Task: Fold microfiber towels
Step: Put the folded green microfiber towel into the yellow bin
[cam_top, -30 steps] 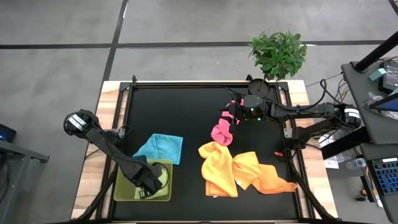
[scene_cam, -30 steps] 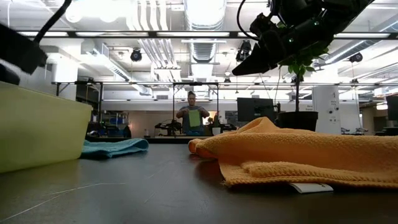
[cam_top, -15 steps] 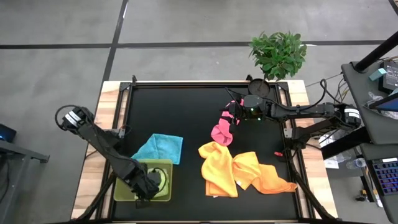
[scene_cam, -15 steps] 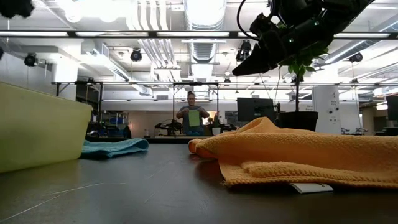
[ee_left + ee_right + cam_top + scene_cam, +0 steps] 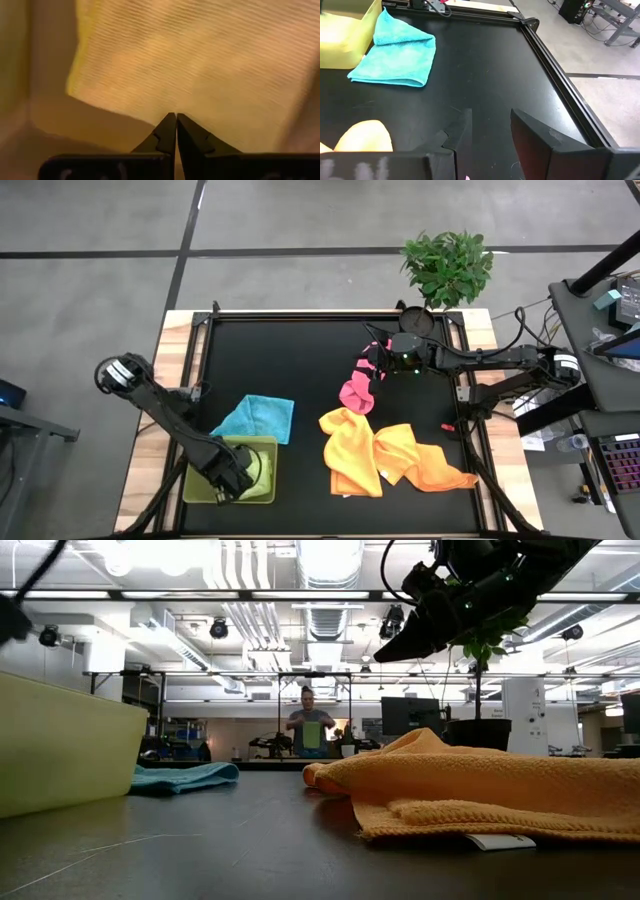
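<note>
Since a second ago, left gripper (image 5: 234,480) has shifted within the tray (image 5: 196,487), jaws closed, seemingly pressing the lime green towel (image 5: 200,65) flat.

Both arms are dark, almost black, built of slim tube links w/ thicker round joints. The left arm (image 5: 165,412) has a pale round cap at its base end. The right arm (image 5: 490,360) carries thin cables and a small green light. Fingers (image 5: 162,137) are matte black, wedge-shaped.
</note>
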